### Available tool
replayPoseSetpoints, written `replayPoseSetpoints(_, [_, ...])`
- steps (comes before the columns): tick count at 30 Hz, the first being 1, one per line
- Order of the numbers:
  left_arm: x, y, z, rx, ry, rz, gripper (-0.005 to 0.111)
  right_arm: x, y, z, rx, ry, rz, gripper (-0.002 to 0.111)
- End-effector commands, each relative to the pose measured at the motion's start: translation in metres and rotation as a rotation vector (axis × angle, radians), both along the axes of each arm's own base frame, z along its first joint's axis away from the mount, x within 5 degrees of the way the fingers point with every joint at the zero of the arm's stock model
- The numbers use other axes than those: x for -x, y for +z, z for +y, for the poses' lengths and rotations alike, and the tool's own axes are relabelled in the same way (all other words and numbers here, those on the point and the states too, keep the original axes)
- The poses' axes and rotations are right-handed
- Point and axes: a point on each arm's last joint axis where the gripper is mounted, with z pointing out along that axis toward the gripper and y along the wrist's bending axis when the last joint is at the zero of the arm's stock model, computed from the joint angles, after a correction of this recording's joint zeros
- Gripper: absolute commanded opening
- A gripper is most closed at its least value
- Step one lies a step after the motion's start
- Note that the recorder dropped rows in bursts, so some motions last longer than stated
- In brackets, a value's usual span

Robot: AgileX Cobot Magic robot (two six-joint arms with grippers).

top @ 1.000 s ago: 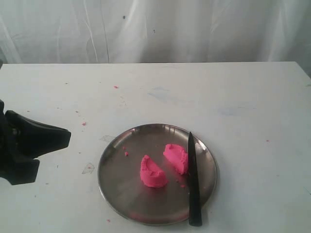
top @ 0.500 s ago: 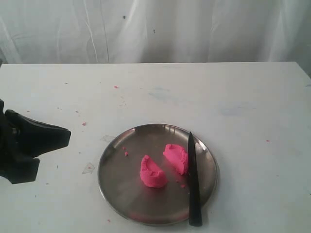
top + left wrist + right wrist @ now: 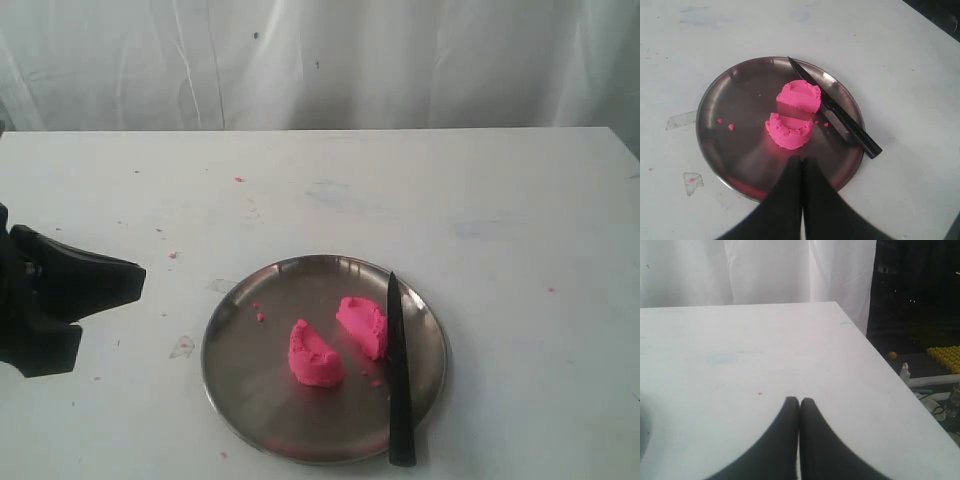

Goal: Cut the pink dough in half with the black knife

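Observation:
The pink dough lies in two half-round pieces on the steel plate (image 3: 240,385): one piece (image 3: 314,355) toward the middle, the other (image 3: 363,325) beside it, with a gap between them. Along the right piece rests the black knife (image 3: 399,385), its tip pointing away and its handle end over the plate's near rim. In the left wrist view both dough pieces (image 3: 790,131) (image 3: 800,96) and the knife (image 3: 840,112) show. My left gripper (image 3: 801,160) is shut and empty, hovering left of the plate; it shows at the left edge (image 3: 140,278) of the exterior view. My right gripper (image 3: 800,400) is shut and empty over bare table.
Tiny pink crumbs (image 3: 259,316) lie on the plate and scattered on the white table (image 3: 480,200). A scrap of clear tape (image 3: 182,347) sits left of the plate. The table's right edge (image 3: 875,360) drops off beside my right gripper. A white curtain hangs behind.

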Motion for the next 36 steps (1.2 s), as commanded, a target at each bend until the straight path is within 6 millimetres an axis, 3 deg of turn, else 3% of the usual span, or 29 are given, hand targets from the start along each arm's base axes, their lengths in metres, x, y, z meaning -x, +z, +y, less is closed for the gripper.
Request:
replayPoseSetpoints(1, [0.002,-0.001,0.000,0.014,-0.003,0.009,0.000,-0.001,-0.007,0.000,-0.005,-0.007,0.010,0.000])
replayPoseSetpoints(21, [0.002,-0.001,0.000,0.014,-0.003,0.009,0.000,-0.001,-0.008,0.000,-0.015,-0.007,0.010,0.000])
replayPoseSetpoints(31, [0.049,0.032,0.020,0.109,-0.004,-0.226,0.000,-0.001,-0.008,0.000,-0.015,-0.007,0.010,0.000])
replayPoseSetpoints(36, [0.056,0.017,0.037,0.106,0.123,-0.388,0.000,-0.001,-0.008,0.000,-0.015,-0.007,0.010,0.000])
